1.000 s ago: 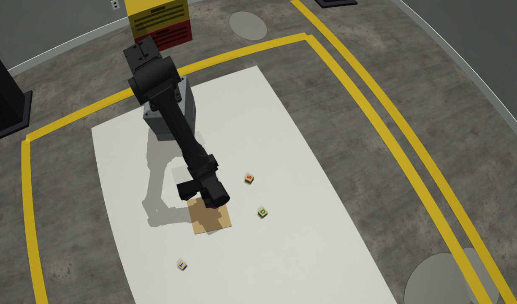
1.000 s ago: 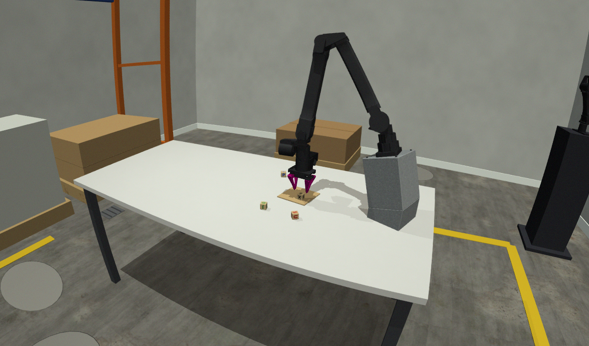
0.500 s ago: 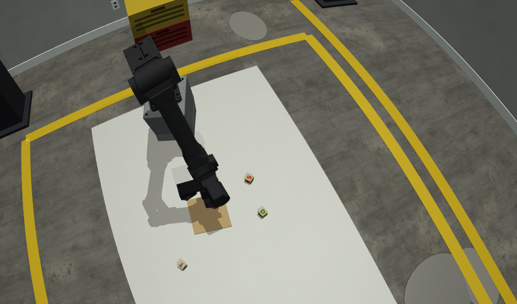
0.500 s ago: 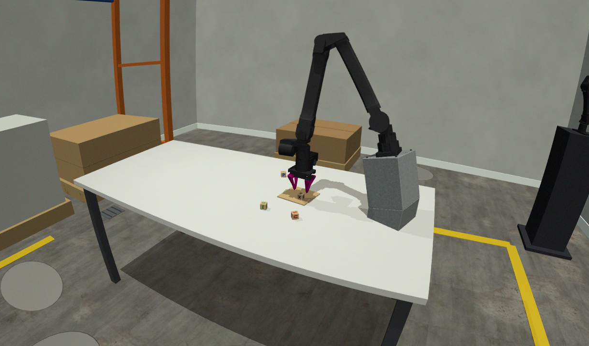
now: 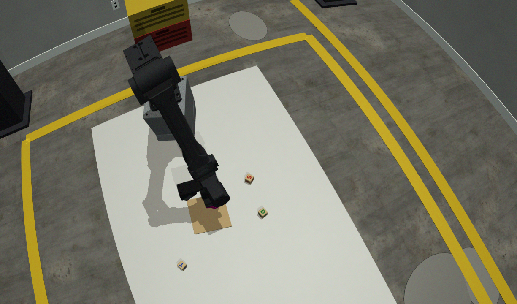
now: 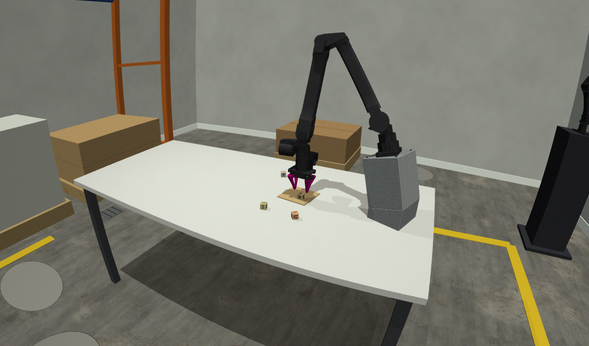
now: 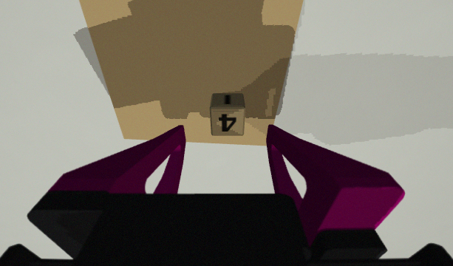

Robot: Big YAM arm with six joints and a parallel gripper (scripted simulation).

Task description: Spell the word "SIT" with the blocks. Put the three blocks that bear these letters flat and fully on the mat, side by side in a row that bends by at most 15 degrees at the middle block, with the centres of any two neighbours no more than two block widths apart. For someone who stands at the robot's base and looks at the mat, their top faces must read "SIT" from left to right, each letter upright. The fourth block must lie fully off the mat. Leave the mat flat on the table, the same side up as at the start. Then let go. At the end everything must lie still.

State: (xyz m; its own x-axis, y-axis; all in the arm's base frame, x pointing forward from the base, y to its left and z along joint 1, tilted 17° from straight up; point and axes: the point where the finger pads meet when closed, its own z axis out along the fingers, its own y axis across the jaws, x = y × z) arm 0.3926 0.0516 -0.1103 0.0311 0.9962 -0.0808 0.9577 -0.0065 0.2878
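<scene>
A tan mat lies on the white table. The I block sits on the mat near its edge towards the robot's base, with a 4 on top and a black I on the side facing the wrist camera; it also shows in the exterior view. My gripper is open and empty, just above this block, with a magenta finger to each side. The S block, the D block and the T block lie on the table off the mat. The arm hides the I block in the top view.
The robot's grey base stands on the table behind the mat. Cardboard boxes and an orange rack stand on the floor beyond the table. A black pillar stands at the right.
</scene>
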